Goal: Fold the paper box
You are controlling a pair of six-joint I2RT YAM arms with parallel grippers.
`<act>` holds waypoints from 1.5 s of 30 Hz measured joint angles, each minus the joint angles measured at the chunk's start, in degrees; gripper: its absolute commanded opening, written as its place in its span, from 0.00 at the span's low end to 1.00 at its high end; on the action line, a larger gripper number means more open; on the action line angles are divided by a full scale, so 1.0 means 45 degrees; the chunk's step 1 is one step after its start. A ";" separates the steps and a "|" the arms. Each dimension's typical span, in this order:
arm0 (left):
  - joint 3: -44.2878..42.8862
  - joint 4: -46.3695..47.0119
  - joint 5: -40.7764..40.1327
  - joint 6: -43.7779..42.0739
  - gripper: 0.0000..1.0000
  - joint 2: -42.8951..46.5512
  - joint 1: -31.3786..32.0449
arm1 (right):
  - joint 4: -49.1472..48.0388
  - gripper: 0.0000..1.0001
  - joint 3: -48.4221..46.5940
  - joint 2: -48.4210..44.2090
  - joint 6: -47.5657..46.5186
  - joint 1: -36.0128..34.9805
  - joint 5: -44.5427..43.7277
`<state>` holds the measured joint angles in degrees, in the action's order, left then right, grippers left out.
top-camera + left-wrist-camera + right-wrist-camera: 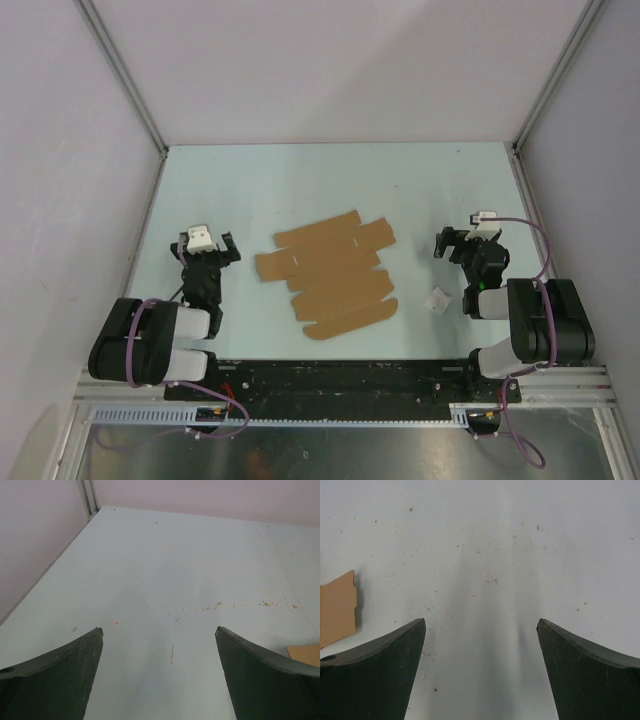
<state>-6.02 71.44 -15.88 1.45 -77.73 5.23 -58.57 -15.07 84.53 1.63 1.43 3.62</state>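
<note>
Brown kraft paper box [332, 278] lies flat, unfolded

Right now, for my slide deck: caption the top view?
Unfolded paper box lies flat between open left gripper and right gripper.

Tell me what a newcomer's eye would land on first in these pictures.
The paper box, a flat, unfolded brown cardboard sheet, lies in the middle of the pale table. The left gripper and right gripper flank it, both open and empty. A small white paper wad sits just left of the right arm.
</note>
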 measured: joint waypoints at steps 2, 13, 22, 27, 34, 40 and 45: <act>0.0000 0.0000 0.0000 0.0005 1.00 0.0000 0.0000 | -0.0005 1.00 0.0000 0.0000 0.0000 0.0000 -0.0034; 0.0000 0.0000 0.0000 0.0000 1.00 0.0000 0.0000 | 0.0000 1.00 0.0000 0.0000 0.0000 0.0000 -0.0044; 0.0000 0.0000 0.0000 0.0000 1.00 0.0000 0.0000 | 0.0000 1.00 0.0000 0.0000 0.0049 0.0000 -0.0350; 0.0000 0.0005 0.0000 0.0000 1.00 0.0000 0.0000 | 0.0000 0.99 0.0000 0.0000 0.0058 0.0000 -0.0505; -0.0015 -0.0874 -0.0219 -0.0097 1.00 0.1384 0.0151 | 0.1190 1.00 -0.0301 -0.0384 0.0423 0.0000 -0.1486; -0.1511 -0.4634 -0.1656 0.0607 1.00 0.3691 0.0617 | 0.4265 1.00 -0.1967 -0.1967 0.1588 0.0015 -0.3837; -0.4012 -0.8456 -0.1807 0.1404 1.00 0.4216 0.0729 | 0.7495 1.00 -0.3818 -0.2443 0.2720 0.0015 -0.4289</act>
<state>-24.08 33.39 -24.01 7.77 -58.76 8.51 -24.84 -32.25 73.54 13.87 1.50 -15.68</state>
